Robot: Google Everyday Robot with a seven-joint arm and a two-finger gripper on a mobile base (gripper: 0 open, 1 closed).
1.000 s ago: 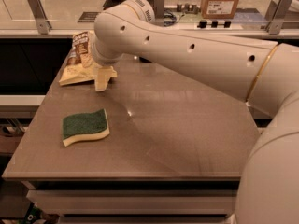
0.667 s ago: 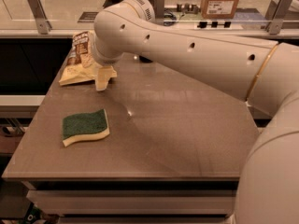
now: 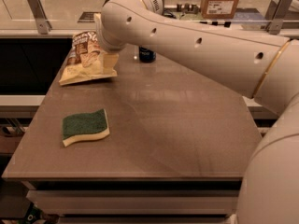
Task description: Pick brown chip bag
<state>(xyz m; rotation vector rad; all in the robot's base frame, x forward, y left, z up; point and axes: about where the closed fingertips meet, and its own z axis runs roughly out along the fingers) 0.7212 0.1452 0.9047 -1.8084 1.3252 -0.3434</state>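
The brown chip bag is at the table's far left, its brown top leaning up and its pale yellow bottom edge on the tabletop. My gripper is at the end of the large white arm that reaches in from the right. It sits against the bag's right edge and is open. One pale finger shows over the bag. The other is hidden behind the bag and wrist.
A green-and-yellow sponge lies at the front left of the table. A dark blue can stands just behind the arm, right of the bag. A cardboard box and metal rail posts are on the counter behind. The table's left edge is close to the bag.
The gripper has risen a little and shifted right at the bag's right edge. More of the bag's yellow bottom edge and the blue can now show. The sponge has not moved.
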